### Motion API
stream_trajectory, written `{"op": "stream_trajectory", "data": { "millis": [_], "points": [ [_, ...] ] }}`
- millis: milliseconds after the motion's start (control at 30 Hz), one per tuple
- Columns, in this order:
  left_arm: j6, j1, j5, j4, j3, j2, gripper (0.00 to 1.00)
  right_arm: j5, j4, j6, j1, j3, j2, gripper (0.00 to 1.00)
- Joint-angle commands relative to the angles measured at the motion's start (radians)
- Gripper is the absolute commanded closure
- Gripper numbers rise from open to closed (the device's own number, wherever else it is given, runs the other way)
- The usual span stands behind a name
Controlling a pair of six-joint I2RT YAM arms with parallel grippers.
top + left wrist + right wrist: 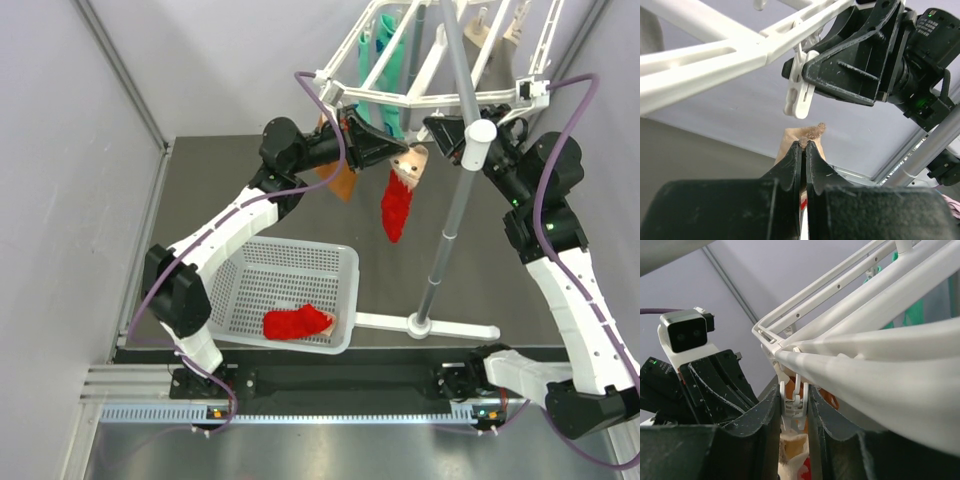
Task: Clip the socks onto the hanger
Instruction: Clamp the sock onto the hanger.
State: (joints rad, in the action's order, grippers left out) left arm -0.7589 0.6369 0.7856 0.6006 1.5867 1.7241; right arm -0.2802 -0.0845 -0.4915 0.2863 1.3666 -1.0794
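Red sock hangs below hanger front rail, long axis vertical, tan toe up. Left fingers pinch the toe. Right fingers squeeze a clip. Second red sock lies crosswise in basket.

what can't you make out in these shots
- how far the clip stands open: in the right wrist view its lower end sinks between the fingers of the right gripper; in the top view it is hidden among the grippers
- body of the red sock: in the left wrist view the left gripper hides all but the tan toe
- far end of the hanger: in the top view it is cut off by the upper edge
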Motion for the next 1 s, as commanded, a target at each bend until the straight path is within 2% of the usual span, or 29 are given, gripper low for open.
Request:
{"op": "stream_trajectory", "data": {
  "millis": [0, 967],
  "points": [
    [-0.016, 0.004, 0.007, 0.082, 0.062, 0.000, 1.00, -0.171, -0.150, -0.022, 0.017, -0.038, -0.010, 1.00],
    [-0.042, 0.009, -0.003, 0.050, 0.124, 0.035, 1.00, -0.228, -0.116, -0.042, 0.017, -0.066, 0.015, 1.00]
  ]
}}
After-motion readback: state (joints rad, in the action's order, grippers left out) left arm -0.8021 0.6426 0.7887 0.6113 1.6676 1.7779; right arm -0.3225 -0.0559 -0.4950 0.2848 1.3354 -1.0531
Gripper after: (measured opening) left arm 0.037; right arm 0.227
